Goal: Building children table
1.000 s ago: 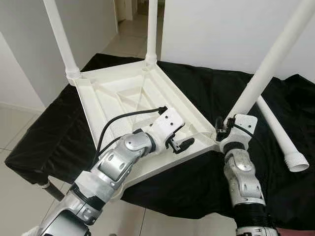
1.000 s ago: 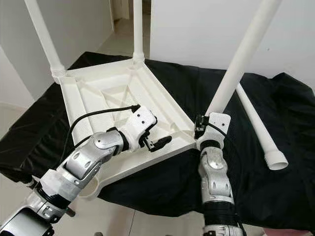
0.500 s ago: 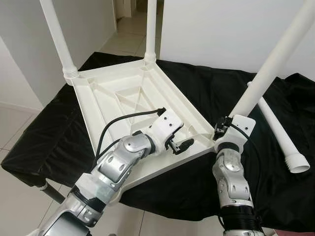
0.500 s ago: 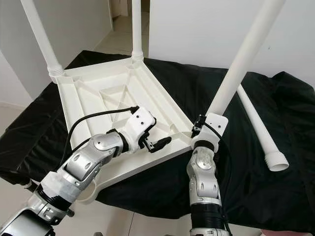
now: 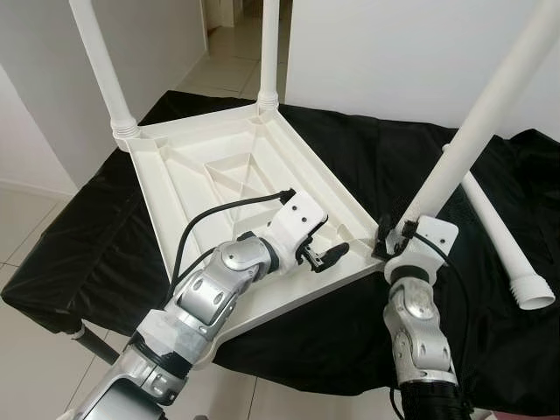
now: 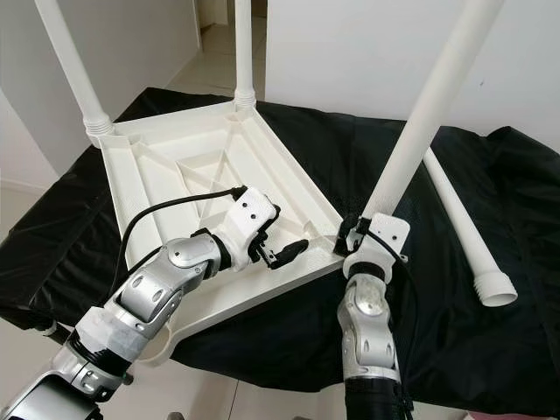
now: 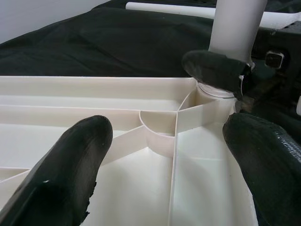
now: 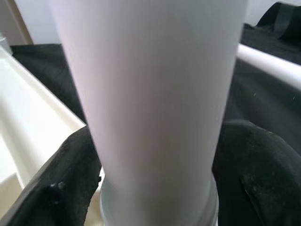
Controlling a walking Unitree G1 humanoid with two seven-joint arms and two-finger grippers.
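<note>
Left eye view: two legs in upturned tabletop (image 5: pixel 236 166); right gripper (image 5: pixel 395 241) open around third leg (image 5: pixel 477 131) at near-right corner socket. Left gripper (image 5: pixel 322 256) wide, empty, hovering over underside. Fourth leg (image 5: pixel 499 232) loose on black cloth (image 5: pixel 367 157), still to fit.

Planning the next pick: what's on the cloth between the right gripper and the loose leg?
Head views show only bare black cloth between the right gripper, open around the tilted leg, and the loose leg.

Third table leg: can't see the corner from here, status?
Right tool open around third leg, at tabletop corner socket. Left tool open over tabletop. Fourth leg loose on black cloth.
</note>
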